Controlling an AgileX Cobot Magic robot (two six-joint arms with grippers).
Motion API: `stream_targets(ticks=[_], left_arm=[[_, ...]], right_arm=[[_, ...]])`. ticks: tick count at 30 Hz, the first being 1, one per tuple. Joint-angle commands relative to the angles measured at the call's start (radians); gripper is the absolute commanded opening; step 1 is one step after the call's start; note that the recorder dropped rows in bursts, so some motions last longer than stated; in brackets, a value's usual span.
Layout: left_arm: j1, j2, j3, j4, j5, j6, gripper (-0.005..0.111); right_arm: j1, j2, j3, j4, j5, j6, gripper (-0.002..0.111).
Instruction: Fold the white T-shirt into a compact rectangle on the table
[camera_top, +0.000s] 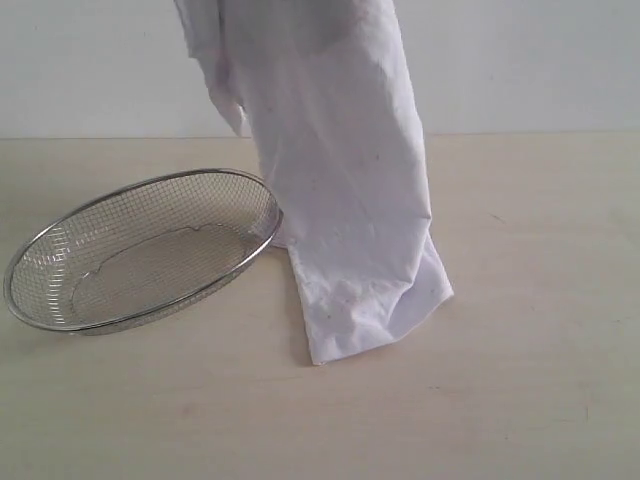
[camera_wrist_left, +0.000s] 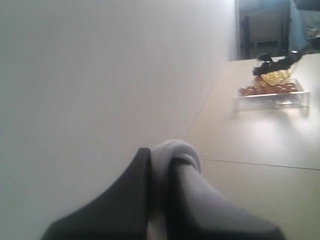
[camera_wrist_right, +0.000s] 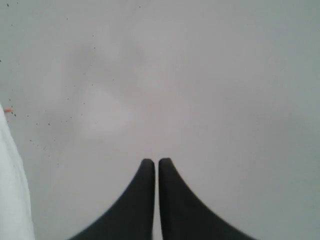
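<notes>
Left gripper: clenched on a bunched fold of the white T-shirt, which bulges out between its dark fingers.

Right gripper: jaws closed, with only a hairline gap. Whether any cloth sits in that gap cannot be told. A strip of white fabric runs along one edge of its wrist view.

White T-shirt: hangs as a long, wrinkled column from above the top edge of the exterior view, left of centre. Its lower end rests crumpled on the table. Both grippers lie above the exterior view, out of frame.

Table: pale beige, with bare surface to the right of the shirt and on the near side.

Wire-mesh basket: oval and metal, tilted, on the left. Its right rim is just at the shirt's hanging edge.

Clear box: holds small orange-red items and is seen only in the left wrist view, well apart from the gripper.
</notes>
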Motion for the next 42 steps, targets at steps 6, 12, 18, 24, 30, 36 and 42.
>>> stream_targets(ticks=[6, 12, 18, 24, 30, 36, 42], left_arm=[[-0.096, 0.0, 0.004, 0.151, 0.089, -0.104, 0.004], [-0.166, 0.0, 0.071, 0.308, 0.089, -0.173, 0.004], [-0.245, -0.009, 0.096, 0.187, 0.089, -0.114, 0.004], [-0.32, -0.149, 0.087, 0.021, 0.089, -0.086, 0.004], [-0.32, -0.212, 0.041, 0.297, 0.085, -0.282, 0.004], [-0.32, -0.005, 0.12, 0.423, 0.023, -0.297, 0.004], [-0.32, 0.164, 0.157, 0.6, -0.118, -0.332, 0.004]], right_arm=[[-0.006, -0.002, -0.002, 0.014, 0.012, -0.013, 0.0], [-0.006, -0.002, -0.002, 0.014, 0.016, -0.014, 0.0], [-0.006, -0.002, -0.002, 0.01, 0.039, -0.034, 0.0], [-0.006, -0.002, -0.002, -0.001, 0.046, -0.034, 0.0], [-0.006, -0.002, -0.002, 0.003, 0.028, -0.026, 0.0], [-0.006, -0.002, -0.002, 0.006, 0.037, -0.016, 0.0], [-0.006, -0.002, -0.002, 0.006, 0.066, -0.034, 0.0]])
